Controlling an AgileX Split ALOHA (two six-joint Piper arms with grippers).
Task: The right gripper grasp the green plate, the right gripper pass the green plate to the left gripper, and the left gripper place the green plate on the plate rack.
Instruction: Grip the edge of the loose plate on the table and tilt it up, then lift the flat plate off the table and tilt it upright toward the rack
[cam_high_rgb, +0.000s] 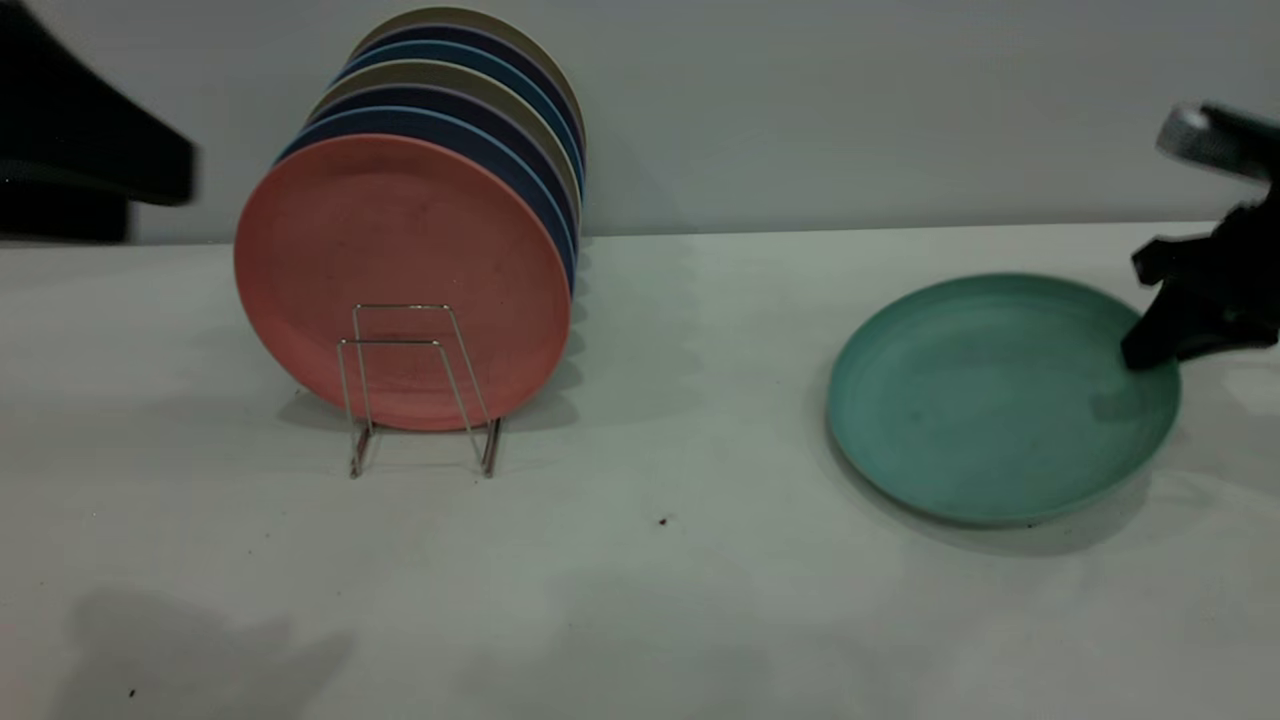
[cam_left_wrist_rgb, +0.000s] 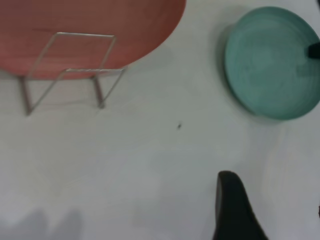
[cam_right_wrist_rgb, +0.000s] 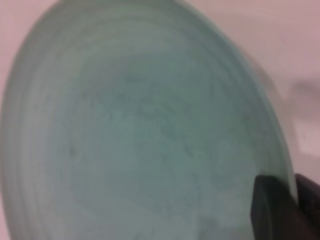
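**A:** Where was the green plate (cam_high_rgb: 1000, 400) at that point?

**B:** It sat on the white table (cam_high_rgb: 640, 580), well apart from the plate rack (cam_high_rgb: 420, 390). Its near edge rested on the table while the edge under the arm looked raised, with a shadow beneath it. That tilt suggests the plate was being tipped up off the surface.

**A:** And the right gripper (cam_high_rgb: 1150, 352)?

**B:** It was at the plate's rim, on the side farthest from the rack. In the right wrist view one black finger (cam_right_wrist_rgb: 272, 207) lay over the inner face and the other sat just outside the rim, so the jaws straddled the edge, closed down narrow on it. I judge that it had hold of the plate; a rim grip leaves the opposite edge free for the other arm to take.

**A:** The left gripper (cam_left_wrist_rgb: 235, 210)?

**B:** It hovered above the table, on the side of the rack away from the plate. Only one finger showed clearly, but its jaws stood partly open.

**A:** Was there room in the rack?

**B:** A salmon-pink plate (cam_high_rgb: 400, 280) stood upright at the front of a row of blue and beige plates (cam_high_rgb: 480, 110). The wire loops before it were bare, probably the slot meant for the green one.
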